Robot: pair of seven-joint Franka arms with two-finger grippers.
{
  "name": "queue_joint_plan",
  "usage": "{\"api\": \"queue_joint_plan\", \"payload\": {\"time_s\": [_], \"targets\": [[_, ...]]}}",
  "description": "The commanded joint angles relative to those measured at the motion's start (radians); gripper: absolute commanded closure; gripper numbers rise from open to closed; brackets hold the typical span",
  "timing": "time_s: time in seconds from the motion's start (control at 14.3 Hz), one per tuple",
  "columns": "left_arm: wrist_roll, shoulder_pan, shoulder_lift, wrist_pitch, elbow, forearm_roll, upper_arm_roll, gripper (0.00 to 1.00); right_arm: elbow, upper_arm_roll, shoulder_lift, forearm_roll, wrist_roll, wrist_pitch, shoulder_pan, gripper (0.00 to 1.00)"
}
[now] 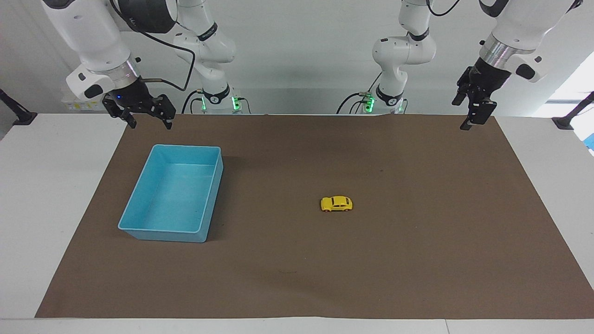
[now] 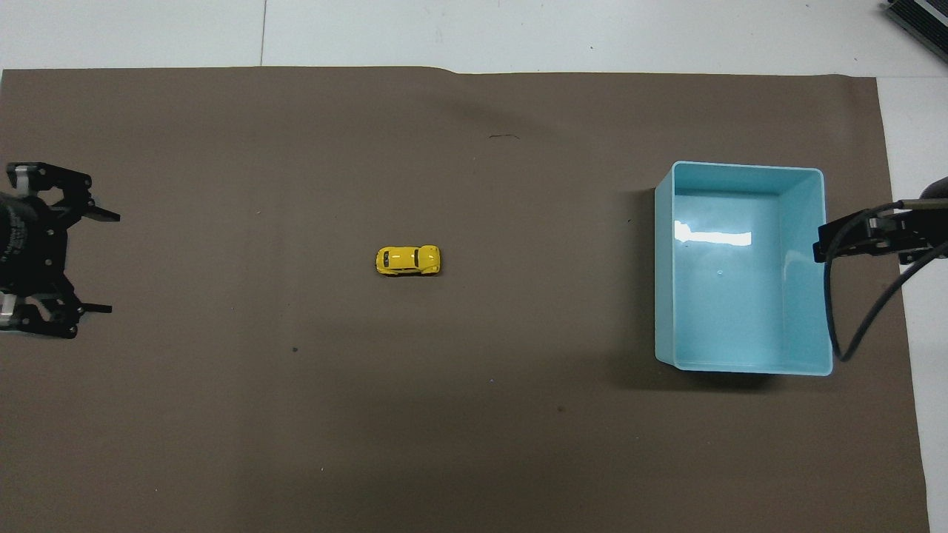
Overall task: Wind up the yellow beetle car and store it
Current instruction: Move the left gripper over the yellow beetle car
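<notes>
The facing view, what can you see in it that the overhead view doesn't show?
Only the facing view shows the white arms, their bases with green lights and the wall; there both grippers hang high, the right gripper up above the bin's robot-side end, the left gripper over the mat's edge. Only the overhead view shows the shine on the bin's floor and a dark device at the table's corner. Both show the car alone on the mat, the empty bin toward the right arm's end, and both grippers open.
</notes>
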Motion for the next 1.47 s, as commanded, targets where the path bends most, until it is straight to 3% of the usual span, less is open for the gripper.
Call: {"api": "queue_joint_plan", "payload": {"time_s": [0.0, 0.49, 0.98, 1.4], "targets": [[-0.118, -0.083, 0.038, 0.073, -0.016, -0.012, 0.013, 0.0, -0.002, 0.009, -0.002, 0.017, -0.024, -0.004, -0.016, 0.0], [-0.379, -0.249, 0.125, 0.239, -0.025, -0.019, 0.013, 0.0, -0.002, 0.009, -0.002, 0.017, -0.024, -0.004, -0.016, 0.0], [-0.534, -0.404, 0.303, 0.357, -0.032, -0.018, 0.013, 0.0, -0.002, 0.009, -0.002, 0.017, -0.023, -0.004, -0.016, 0.0], [-0.562, -0.485, 0.308, 0.475, -0.171, -0.007, 0.015, 0.0, -0.002, 0.008, -0.002, 0.017, -0.023, -0.004, -0.016, 0.0]]}}
